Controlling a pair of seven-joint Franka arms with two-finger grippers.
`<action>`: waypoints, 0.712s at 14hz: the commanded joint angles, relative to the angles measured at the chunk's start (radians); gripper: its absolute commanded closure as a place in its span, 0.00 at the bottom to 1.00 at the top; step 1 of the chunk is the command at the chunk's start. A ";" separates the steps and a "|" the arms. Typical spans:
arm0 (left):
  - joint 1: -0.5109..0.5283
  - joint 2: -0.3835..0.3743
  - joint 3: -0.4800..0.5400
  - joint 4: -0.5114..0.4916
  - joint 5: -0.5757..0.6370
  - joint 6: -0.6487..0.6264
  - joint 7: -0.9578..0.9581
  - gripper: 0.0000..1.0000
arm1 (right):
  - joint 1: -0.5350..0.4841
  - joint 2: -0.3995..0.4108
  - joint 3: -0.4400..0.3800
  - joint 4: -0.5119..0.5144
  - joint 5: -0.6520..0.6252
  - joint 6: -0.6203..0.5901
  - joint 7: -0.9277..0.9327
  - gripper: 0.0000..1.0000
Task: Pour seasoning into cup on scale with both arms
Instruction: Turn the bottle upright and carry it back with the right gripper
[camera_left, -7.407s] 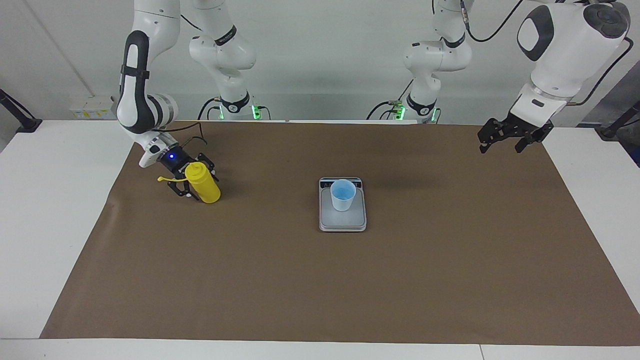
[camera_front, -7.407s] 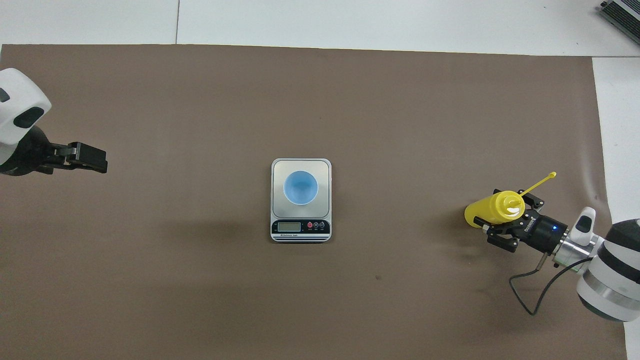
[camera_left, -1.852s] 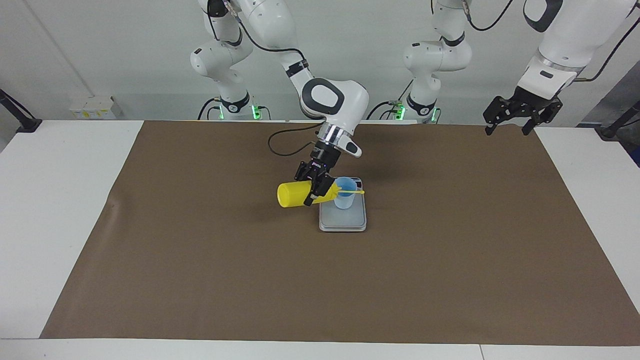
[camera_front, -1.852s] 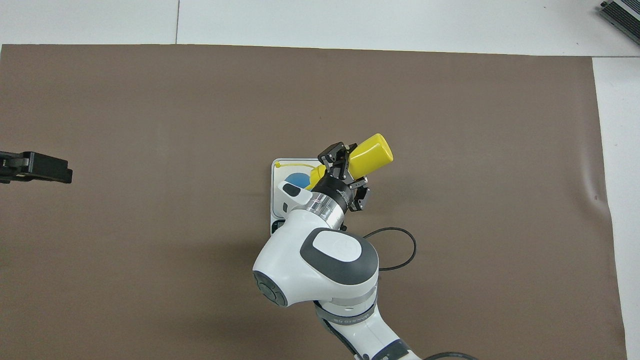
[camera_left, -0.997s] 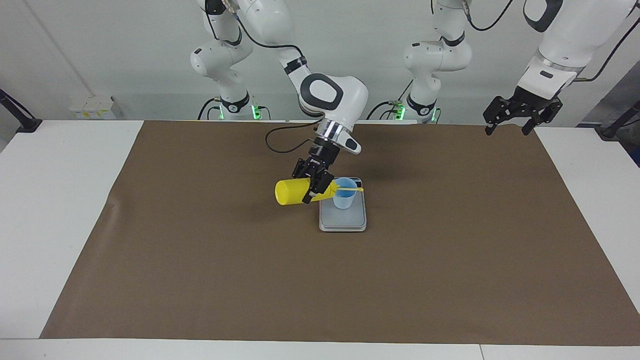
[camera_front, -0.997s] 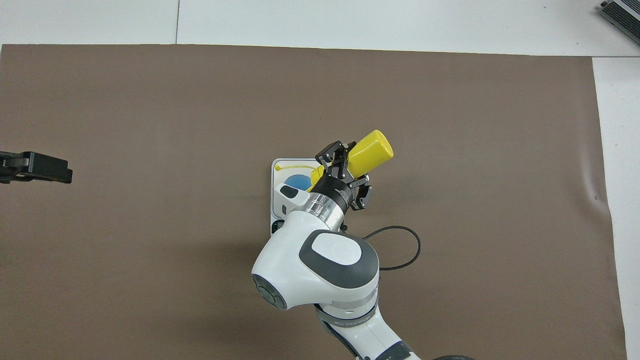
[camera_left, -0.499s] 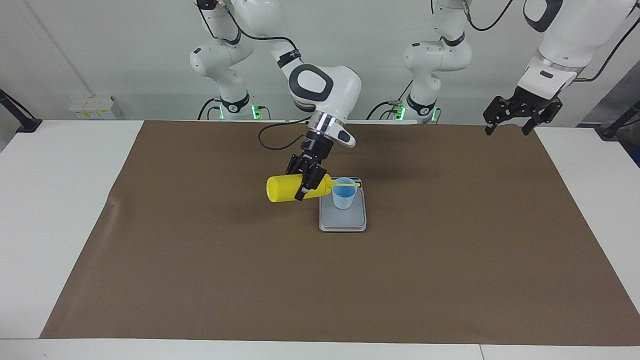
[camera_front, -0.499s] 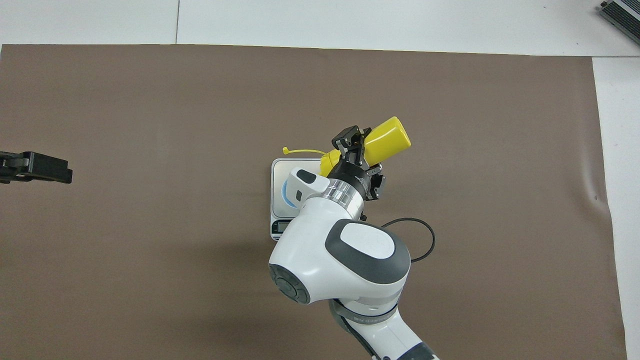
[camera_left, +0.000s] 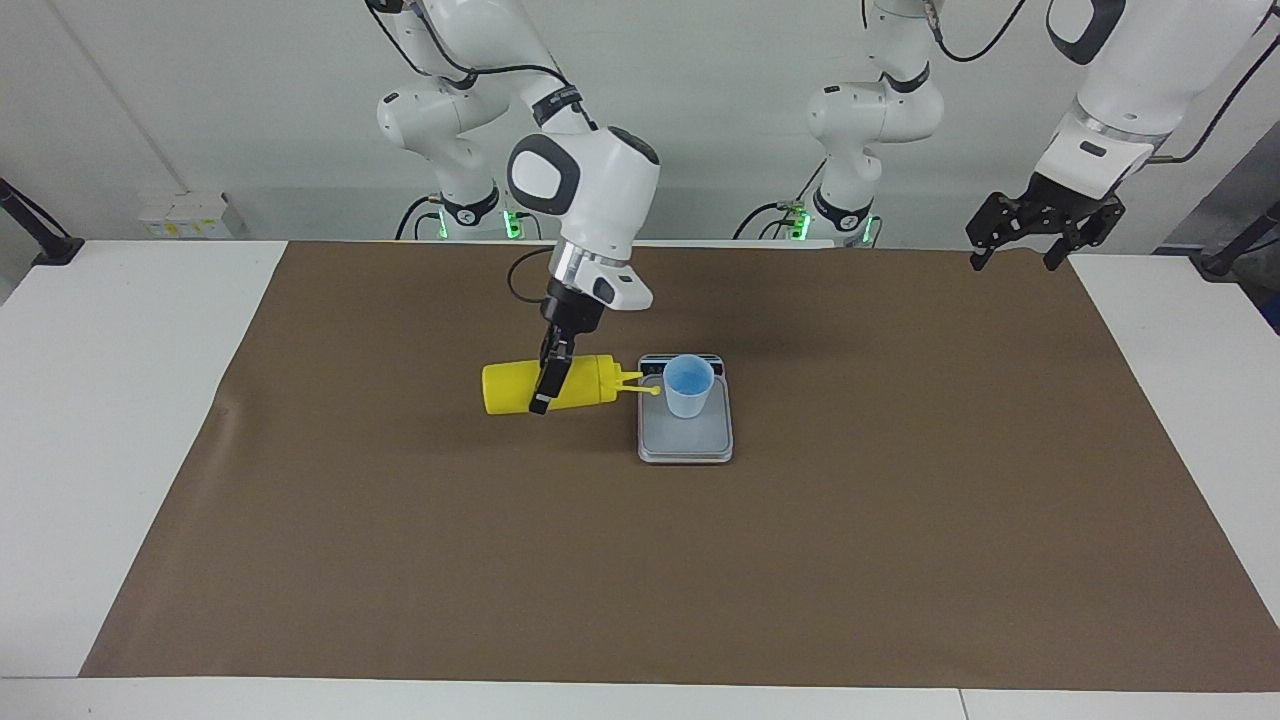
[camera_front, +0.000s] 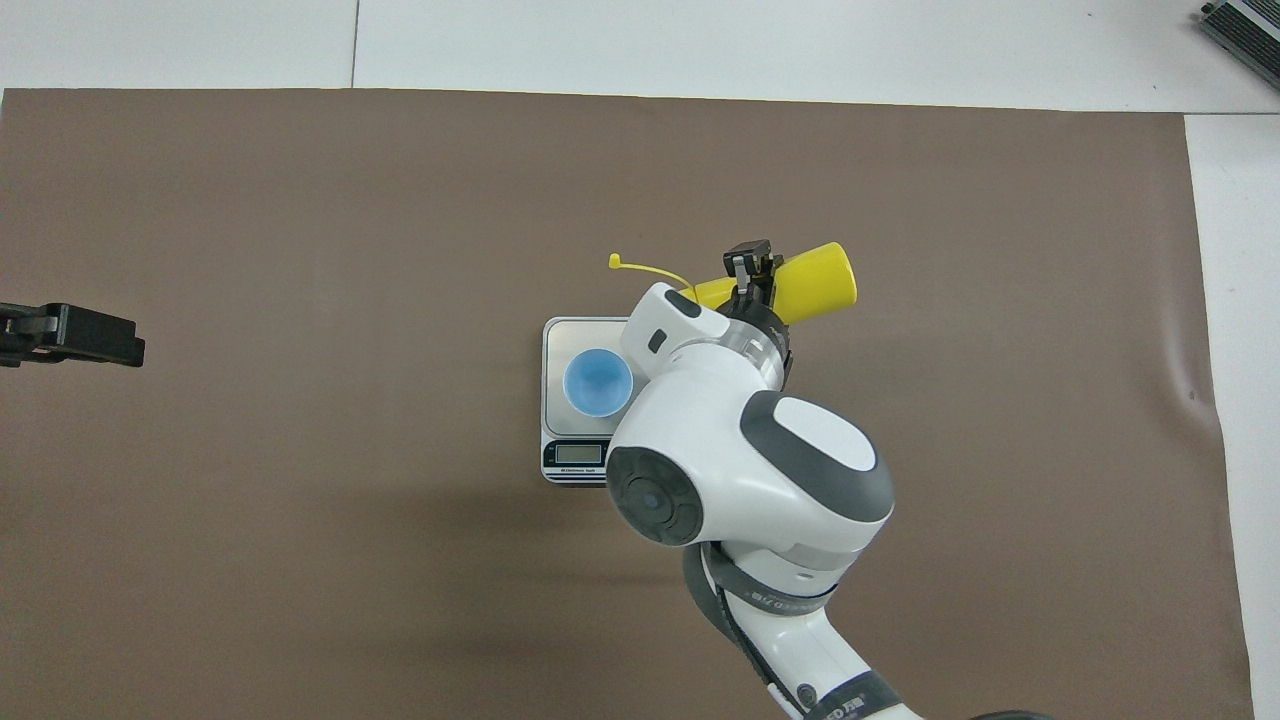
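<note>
Yellow plastic is what the right gripper (camera_left: 547, 385) has clamped: the seasoning (camera_left: 545, 387), a squeeze bottle held about level above the brown mat (camera_left: 400, 560), beside the scale (camera_left: 686, 440) toward the right arm's end of the table; its fingers are closed across the bottle's middle, one finger (camera_left: 544, 390) showing dark down its side; the nozzle points at the cup (camera_left: 688, 387), and the tethered cap strand (camera_front: 645, 268) trails free off the tip; in the facing view the nozzle tip sits just short of the cup's rim, not over the blue inside, so as it lies now a squeeze would likely land on the weighing plate; the cup stands upright on the scale, near the middle of its plate, with the display end nearer the robots; judged from this, the pour may already be finished, though I cannot tell whether anything is in the cup; if more is wanted, bring the tip back over the open mouth before tilting it downward, keep the strand out of the cup, and avoid touching the cup or plate, which would disturb the reading; the left gripper (camera_left: 1035, 228) waits up in the air over the left arm's end of the table, fingers spread and empty.
</note>
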 joint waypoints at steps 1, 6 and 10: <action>0.013 -0.017 -0.007 -0.011 0.011 -0.012 0.010 0.00 | -0.064 -0.065 0.011 -0.032 0.157 0.027 -0.017 1.00; 0.013 -0.017 -0.007 -0.011 0.011 -0.012 0.010 0.00 | -0.204 -0.226 0.009 -0.181 0.483 0.102 -0.133 1.00; 0.013 -0.017 -0.007 -0.011 0.011 -0.012 0.010 0.00 | -0.349 -0.274 0.008 -0.235 0.807 0.099 -0.402 1.00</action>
